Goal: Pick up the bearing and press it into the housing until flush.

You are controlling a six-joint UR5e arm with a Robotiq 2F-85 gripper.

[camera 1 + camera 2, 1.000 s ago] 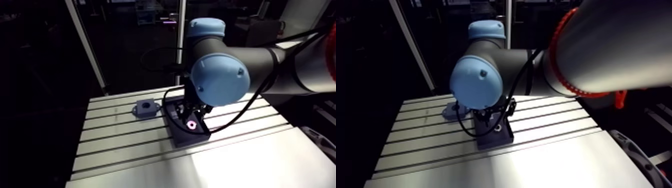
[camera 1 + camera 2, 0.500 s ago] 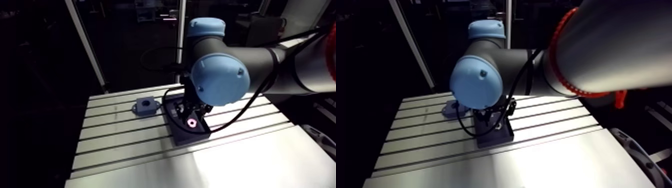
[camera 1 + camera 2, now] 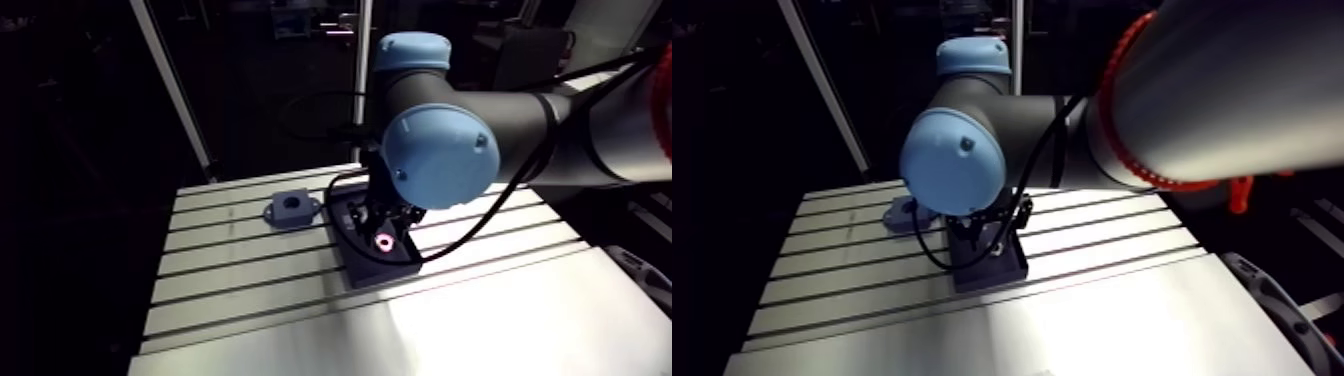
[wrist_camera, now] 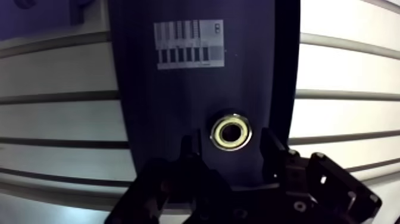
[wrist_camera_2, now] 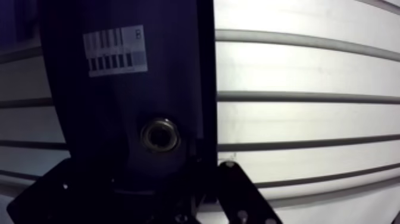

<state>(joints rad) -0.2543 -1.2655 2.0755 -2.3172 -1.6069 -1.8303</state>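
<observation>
**Bearing on plate, tool open around it**

Orientation: The bearing (image 4: 231,131) lies flat on a dark plate (image 4: 161,107). Its bore faces straight up and its axis is vertical. As a ring it has no long axis in the plane of the worktop (image 4: 59,71). In the arm view the bearing shows as a small pink-lit ring on the plate.

Position: The plate rests across the worktop slots. The housing (image 3: 291,208) stands on the worktop to the left of the plate and slightly farther back, apart from the bearing.

Tool state: The tool (image 4: 228,138) is low over the plate. Its fingers (image 4: 271,158) are spread, one on each side of the bearing, and neither touches it.

Limited visibility: In the wrist view only a corner of the housing shows. The bars on the white label (image 4: 189,44) cannot be read. In the arm view the blue wrist joint covers most of the tool.

Change from earlier frames: The whole arm view has shifted slightly, so the camera has moved. Bearing, plate and housing keep their relative places.
</observation>
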